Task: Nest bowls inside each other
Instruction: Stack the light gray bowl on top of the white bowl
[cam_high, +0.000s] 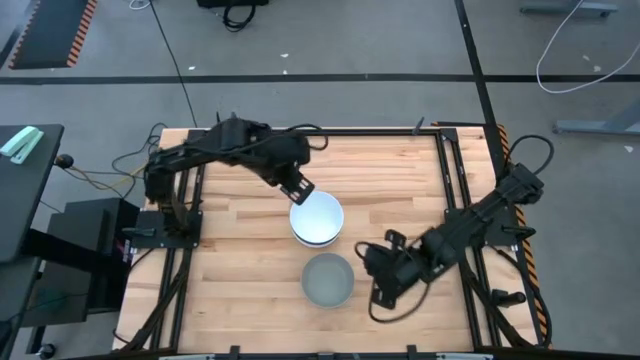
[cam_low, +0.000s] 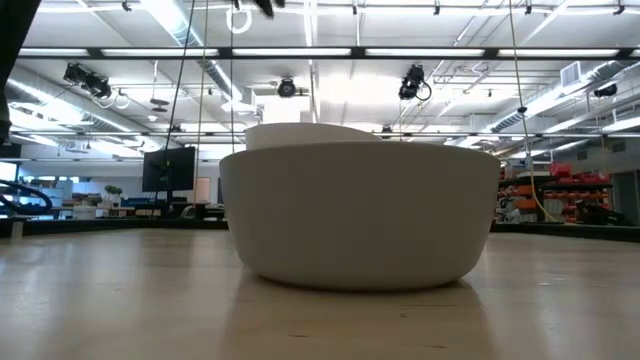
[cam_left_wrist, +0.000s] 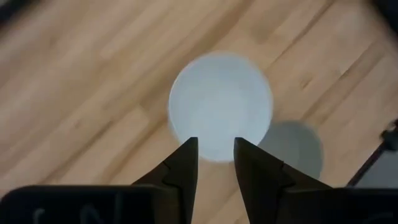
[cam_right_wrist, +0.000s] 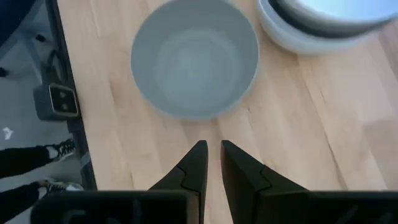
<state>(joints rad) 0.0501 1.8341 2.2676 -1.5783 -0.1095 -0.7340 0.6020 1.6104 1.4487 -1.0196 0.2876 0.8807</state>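
A stack of nested bowls (cam_high: 317, 218) stands on its base mid-table. A white bowl is on top (cam_left_wrist: 221, 106); the right wrist view shows a dark grey rim between white ones (cam_right_wrist: 323, 25). A single mid grey bowl (cam_high: 328, 279) (cam_right_wrist: 194, 59) stands upright nearer the near edge and fills the low view (cam_low: 360, 215), with the stack's rim (cam_low: 300, 130) behind it. My left gripper (cam_high: 299, 188) (cam_left_wrist: 216, 152) hovers open over the stack's far-left rim. My right gripper (cam_high: 378, 268) (cam_right_wrist: 213, 155) is in motion to the right of the grey bowl, its fingers a narrow gap apart.
Bare wooden tabletop (cam_high: 240, 250) lies to the left of and beyond the bowls. Black frame rails (cam_high: 455, 200) run along the table's left and right sides. A person's shoes (cam_right_wrist: 53, 149) show on the floor beyond the table edge.
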